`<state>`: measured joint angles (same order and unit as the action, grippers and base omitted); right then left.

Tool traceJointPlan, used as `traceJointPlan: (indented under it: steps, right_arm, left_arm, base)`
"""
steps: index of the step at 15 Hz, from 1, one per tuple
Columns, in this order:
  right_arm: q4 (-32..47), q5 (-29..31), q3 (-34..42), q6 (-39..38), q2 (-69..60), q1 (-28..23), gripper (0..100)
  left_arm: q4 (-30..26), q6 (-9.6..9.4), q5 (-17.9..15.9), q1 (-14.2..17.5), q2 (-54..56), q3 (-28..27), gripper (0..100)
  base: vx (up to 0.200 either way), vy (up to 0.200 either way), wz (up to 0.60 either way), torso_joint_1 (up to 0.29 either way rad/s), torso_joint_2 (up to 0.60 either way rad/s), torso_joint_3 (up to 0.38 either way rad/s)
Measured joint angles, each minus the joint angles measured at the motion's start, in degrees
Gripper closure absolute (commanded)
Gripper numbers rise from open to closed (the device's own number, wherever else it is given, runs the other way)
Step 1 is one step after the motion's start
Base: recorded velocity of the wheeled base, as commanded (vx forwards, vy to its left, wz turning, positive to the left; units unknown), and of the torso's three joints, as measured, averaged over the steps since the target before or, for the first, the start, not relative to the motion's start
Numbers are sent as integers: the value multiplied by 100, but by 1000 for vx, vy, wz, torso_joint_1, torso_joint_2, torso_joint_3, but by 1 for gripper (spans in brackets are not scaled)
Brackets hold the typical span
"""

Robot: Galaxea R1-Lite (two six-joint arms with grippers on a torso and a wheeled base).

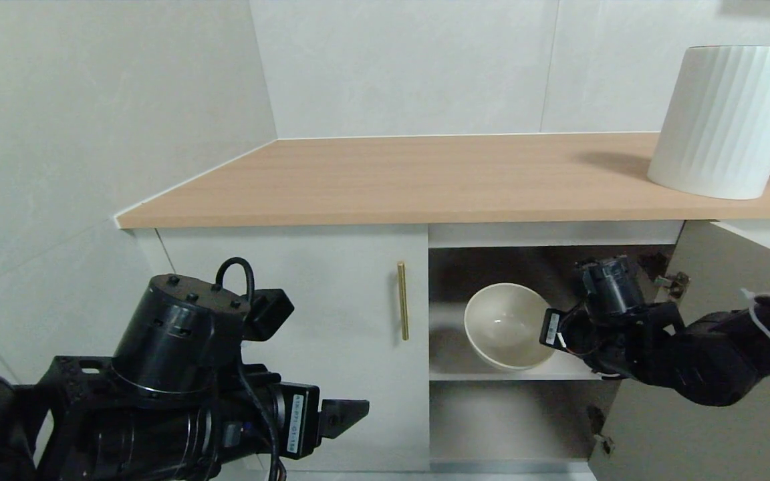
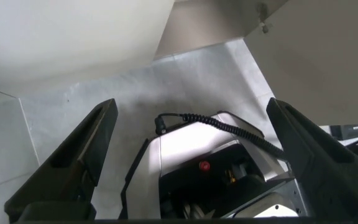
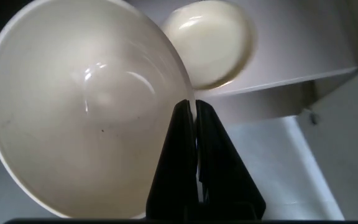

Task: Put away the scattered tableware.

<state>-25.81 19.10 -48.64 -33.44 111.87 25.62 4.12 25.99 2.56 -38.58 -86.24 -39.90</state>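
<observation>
A cream bowl (image 1: pixel 505 325) is held inside the open right half of the cabinet (image 1: pixel 552 234), just above the front edge of its upper shelf (image 1: pixel 448 366). It is gripped by the right gripper (image 1: pixel 549 333), whose fingers (image 3: pixel 180 155) are pressed together on the rim alone — one inside the wall, one outside. The bowl is therefore carried tilted, its mouth turned out toward the room rather than upward. Whether its base touches the shelf cannot be told. As the pinch is not let go, the placing is judged unfinished. A rim hold is judged to suit a bowl too wide to be spanned, and it lets the arm come in past the open door (image 1: pixel 692 427), which stands swung clear at the right.

Farther back on the same shelf a second cream dish (image 3: pixel 210 43) is seen in the right wrist view, apart from the held bowl. A spot on top of it is probably intended, and a knock against it is the risk to be watched.

The left gripper (image 2: pixel 191 109) is held low before the closed left door (image 1: pixel 291 321), its fingers spread wide with nothing between them — out of the way, it seems. Near the right edge of the countertop (image 1: pixel 425 180) a white ribbed container (image 1: pixel 726 120) is stood.
</observation>
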Motion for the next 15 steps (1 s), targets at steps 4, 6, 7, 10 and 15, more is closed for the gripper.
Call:
traceJointPlan:
  steps: [4,6,7,10,15]
  right_arm:
    - [-101,161,-445,-145,629,-394,100]
    - [-99,189,-594,-200,828,-542,100]
    - [-104,187,-686,-204,946,-617,100]
    - [-101,197,-944,-206,1263,-744,100]
    - [-95,243,-1315,-204,1718,-796,100]
  left_arm:
    - [-2,1,0,0,-26,10,0]
    - [0,1,-2,0,-41,16,0]
    - [0,0,-2,0,-50,16,0]
    - [0,1,-2,0,-65,18,0]
    - [0,1,-5,0,-76,18,0]
  base:
    - [0,0,0,0,0,0]
    - [0,0,0,0,0,0]
    - [0,0,0,0,0,0]
    - [0,0,0,0,0,0]
    - [0,0,0,0,0,0]
